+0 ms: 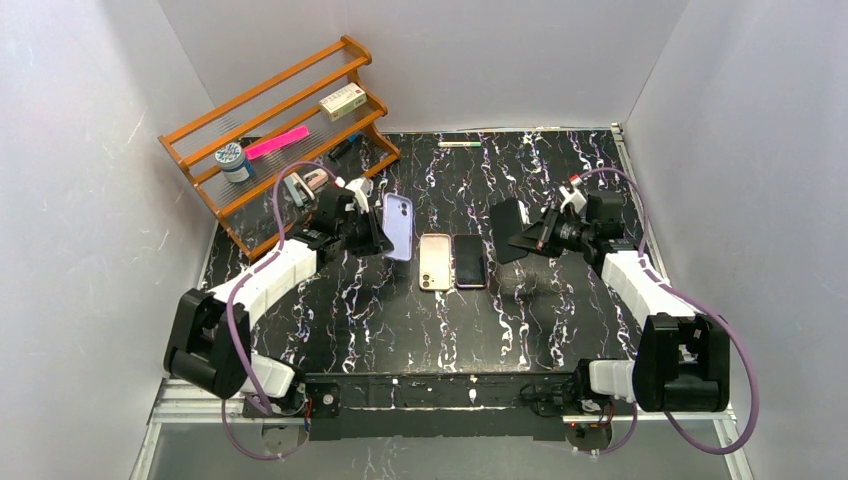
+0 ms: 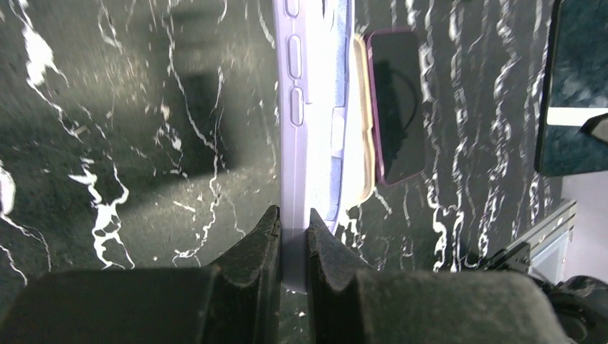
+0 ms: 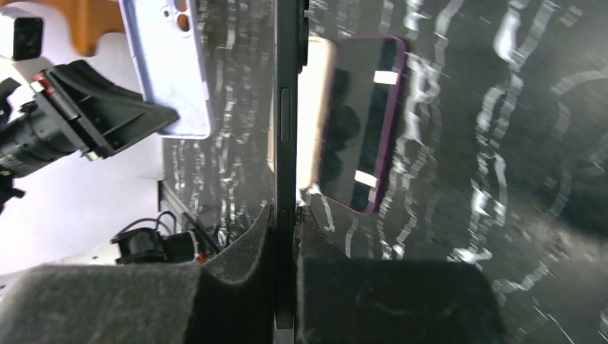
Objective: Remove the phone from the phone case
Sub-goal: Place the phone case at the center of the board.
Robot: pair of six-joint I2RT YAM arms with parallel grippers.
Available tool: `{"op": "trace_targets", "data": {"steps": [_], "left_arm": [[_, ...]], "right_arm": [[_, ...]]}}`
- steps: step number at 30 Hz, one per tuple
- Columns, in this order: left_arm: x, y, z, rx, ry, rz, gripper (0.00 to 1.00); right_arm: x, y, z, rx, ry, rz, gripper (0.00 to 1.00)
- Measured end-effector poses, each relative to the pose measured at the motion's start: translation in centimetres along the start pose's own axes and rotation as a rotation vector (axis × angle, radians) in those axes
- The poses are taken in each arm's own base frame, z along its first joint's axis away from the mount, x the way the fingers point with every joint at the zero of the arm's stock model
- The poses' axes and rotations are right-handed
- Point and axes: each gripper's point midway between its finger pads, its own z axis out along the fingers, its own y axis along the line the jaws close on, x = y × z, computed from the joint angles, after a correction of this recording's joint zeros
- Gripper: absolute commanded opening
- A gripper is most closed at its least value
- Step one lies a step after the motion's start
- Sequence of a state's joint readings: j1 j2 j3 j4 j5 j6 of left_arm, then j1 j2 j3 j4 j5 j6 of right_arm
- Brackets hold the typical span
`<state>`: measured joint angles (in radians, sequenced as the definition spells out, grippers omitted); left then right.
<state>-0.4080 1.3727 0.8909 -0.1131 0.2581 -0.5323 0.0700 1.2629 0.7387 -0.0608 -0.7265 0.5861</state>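
Far L, behind the L gripper: wooden rack, not involved.

L jaws are pinched right down on one short end of the lilac phone case, nothing else btwn them. In the L wrist view the case runs straight out ahead of the fingertips, edge-on, and looks lifted off the table. It looks empty, tho the inside is only partly visible.

Below and btwn the two sets of jaws, flat on the table: an empty beige phone case and just beside it a purple-cased phone. Neither is touched.

R gripper: jaws almost fully closed, clamped on the thin edge of the black phone. In the R wrist view it sticks out ahead of the fingertips edge-on, side buttons showing, no case round it. The lilac case sits off to the L of the R jaws, apart from the phone, w/ a clear gap.

Step, as I read it: the pull-apart itself looks done, phone in R, case in L. What's left is prob. setting both down. That calls for lowering each to a bare patch, tipping flat before opening the jaws, and keeping clear of the beige case and the phone in the middle. Risk: the phone is held by a narrow edge grip, so it may swing or slip if tilted fast.
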Motion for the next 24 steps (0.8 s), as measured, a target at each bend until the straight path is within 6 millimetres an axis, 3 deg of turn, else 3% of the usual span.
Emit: {"op": "trace_targets", "data": {"steps": [3, 8, 16, 24], "left_arm": [[2.2, 1.2, 0.9, -0.017, 0.082, -0.009, 0.0], [5.4, 2.8, 2.2, -0.044, 0.192, -0.037, 0.0], [7.3, 3.4, 4.0, -0.03, 0.258, -0.088, 0.0], [7.8, 3.5, 4.7, -0.012, 0.268, -0.129, 0.0]], "right_arm": [[0.9, -3.0, -0.6, 0.076, 0.006, 0.028, 0.01], [2.4, -5.5, -0.2, 0.128, 0.046, 0.055, 0.01], [3.8, -8.0, 1.4, 0.147, 0.095, 0.143, 0.01], [4.7, -9.6, 3.2, 0.129, 0.113, 0.192, 0.01]]}}
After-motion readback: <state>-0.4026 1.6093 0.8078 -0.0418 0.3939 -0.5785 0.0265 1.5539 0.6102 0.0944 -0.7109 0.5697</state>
